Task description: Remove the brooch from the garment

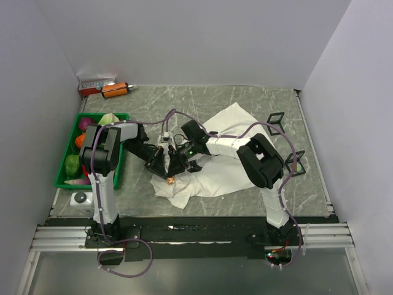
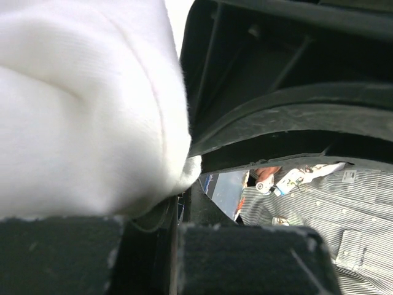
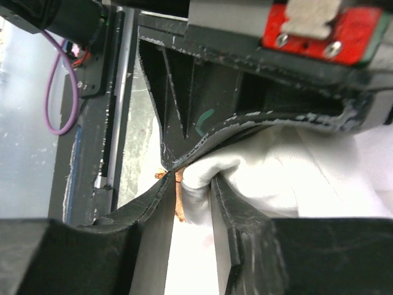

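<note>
The white garment [image 1: 216, 177] lies crumpled mid-table. The brooch [image 1: 170, 180], a tiny orange-gold piece, sits at its near-left fold, just below where both grippers meet. My right gripper [image 1: 178, 165] is partly open around a fold of the garment [image 3: 295, 178]. In the right wrist view [image 3: 191, 181] the brooch [image 3: 178, 200] hangs between its left finger [image 3: 123, 227] and the cloth. My left gripper [image 1: 161, 166] comes in from the left, and its fingertips close together at the brooch's upper end. In the left wrist view [image 2: 174, 246] its jaws are nearly together beside white cloth [image 2: 80, 110]. The brooch is hidden there.
A green basket [image 1: 120, 165] of fruit and vegetables stands at the left. An orange-and-black cylinder [image 1: 116, 90] and a red-white box [image 1: 95, 84] lie at the back left. Two black wire stands [image 1: 276, 120] are at the right. A small white device [image 1: 80, 198] sits near the left arm.
</note>
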`<state>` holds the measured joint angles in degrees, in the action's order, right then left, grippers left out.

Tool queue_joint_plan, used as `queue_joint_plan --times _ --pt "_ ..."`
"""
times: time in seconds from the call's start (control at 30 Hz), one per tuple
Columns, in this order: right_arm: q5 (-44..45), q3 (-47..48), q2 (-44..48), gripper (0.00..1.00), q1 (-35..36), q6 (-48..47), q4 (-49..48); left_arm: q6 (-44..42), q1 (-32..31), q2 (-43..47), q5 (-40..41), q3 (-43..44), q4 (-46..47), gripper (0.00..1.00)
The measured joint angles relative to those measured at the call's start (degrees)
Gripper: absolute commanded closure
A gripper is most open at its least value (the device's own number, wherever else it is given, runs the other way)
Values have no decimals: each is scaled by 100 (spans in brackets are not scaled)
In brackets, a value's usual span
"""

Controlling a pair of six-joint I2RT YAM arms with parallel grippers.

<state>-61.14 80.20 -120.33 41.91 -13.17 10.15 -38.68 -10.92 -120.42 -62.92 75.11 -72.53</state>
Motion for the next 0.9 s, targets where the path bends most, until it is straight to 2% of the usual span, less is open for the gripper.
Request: queue_joint_plan --times 0.37,0.9 --pt "273 -114 72 71 61 -136 -105 -240 48 -61 -31 15 -26 99" --pt "221 -37 201 63 -70 -560 459 24 44 -48 -151 0 20 99"
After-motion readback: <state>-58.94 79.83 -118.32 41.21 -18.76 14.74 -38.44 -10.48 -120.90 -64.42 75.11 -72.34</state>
